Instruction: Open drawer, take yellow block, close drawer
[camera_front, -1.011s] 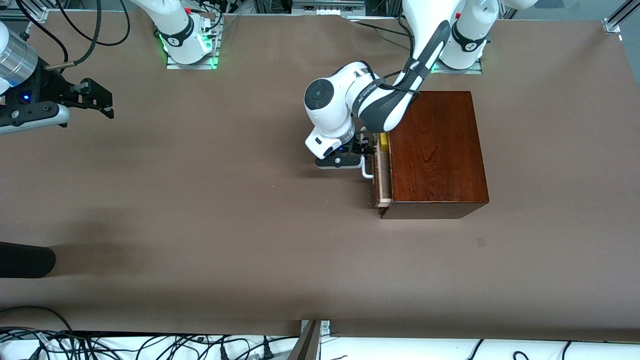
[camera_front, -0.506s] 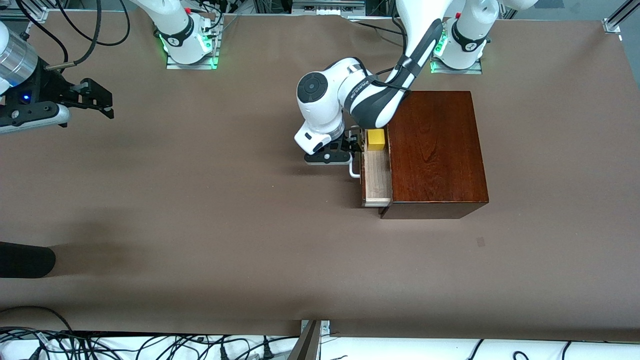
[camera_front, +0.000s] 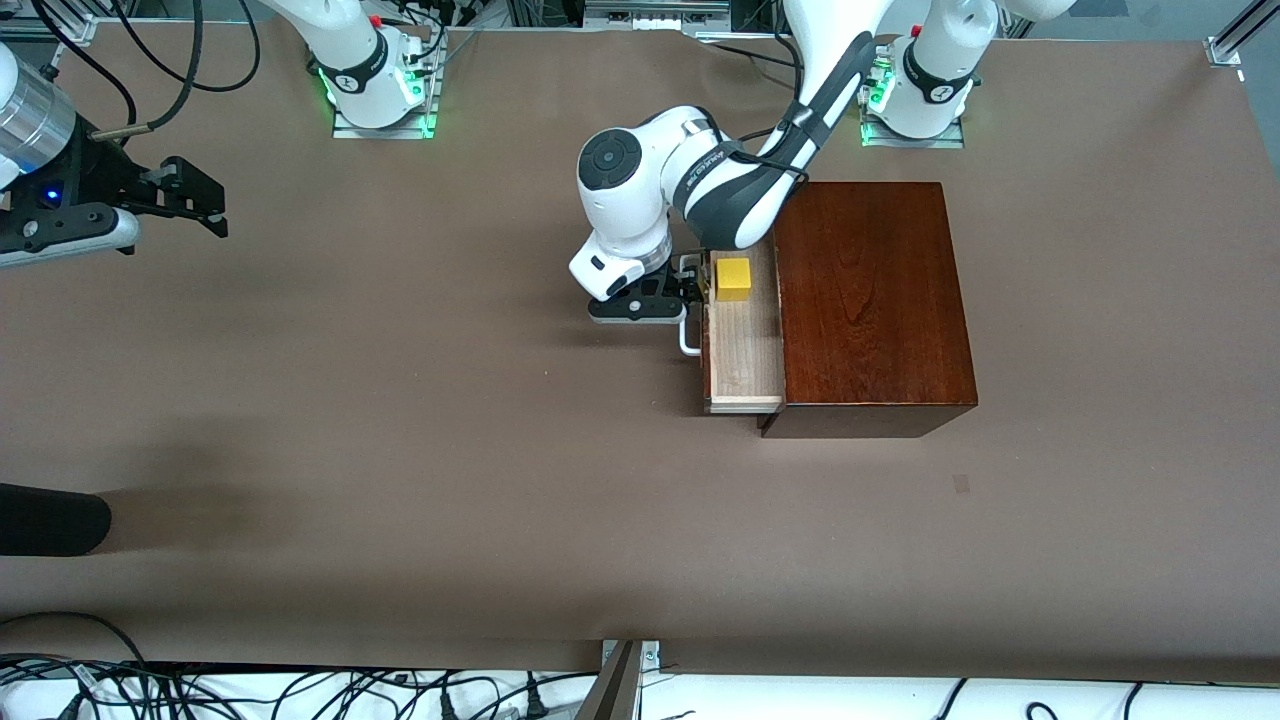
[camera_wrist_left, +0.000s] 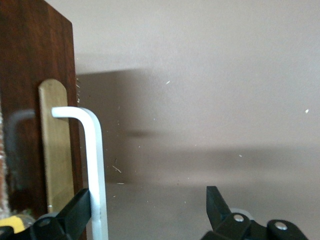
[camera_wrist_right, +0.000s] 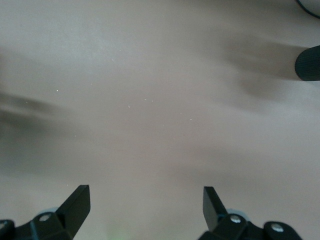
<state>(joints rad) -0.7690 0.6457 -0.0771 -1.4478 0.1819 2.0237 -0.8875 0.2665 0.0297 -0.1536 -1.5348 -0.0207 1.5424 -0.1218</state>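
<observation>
Partway out of the dark wooden box (camera_front: 872, 305), the drawer (camera_front: 745, 345) showed its pale interior, its front facing the right arm's end of the table. Inside it, the yellow block (camera_front: 733, 279) sat at the end of the tray farther from the front camera, close against the drawer front. The white handle (camera_front: 688, 335) stood out from that front. The left gripper (camera_front: 692, 290) was at the handle, low beside the drawer front; in the left wrist view its fingers (camera_wrist_left: 75, 214) were spread wide, one of them touching the bar of the handle (camera_wrist_left: 94, 165) and the other well apart over bare table, so the handle was hooked and not clamped. The right gripper (camera_front: 205, 205) waited in the air over the brown table (camera_front: 400, 450) at the right arm's end, well apart from the box, its fingers (camera_wrist_right: 75, 205) spread and holding nothing.
</observation>
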